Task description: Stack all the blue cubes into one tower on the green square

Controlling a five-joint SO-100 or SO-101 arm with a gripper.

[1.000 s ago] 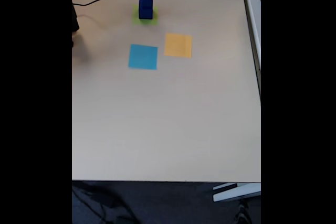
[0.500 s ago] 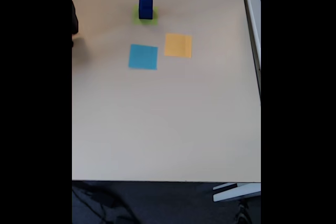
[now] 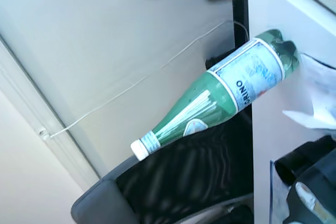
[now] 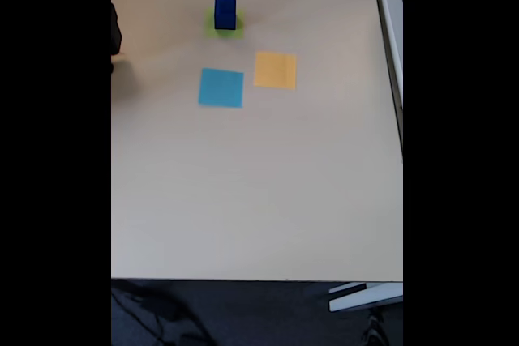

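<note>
Where green square (image 4: 226, 26) lies, tower (image 4: 225, 4) upright on it

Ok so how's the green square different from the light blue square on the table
In the fixed view, the green square is lime and looks smaller; the light blue square looks larger. The green square carries the tower of dark-blue cubes, which hides its middle, while the light blue square lies bare. The green one sits higher in the picture. Both are flat patches on the beige table.
</note>
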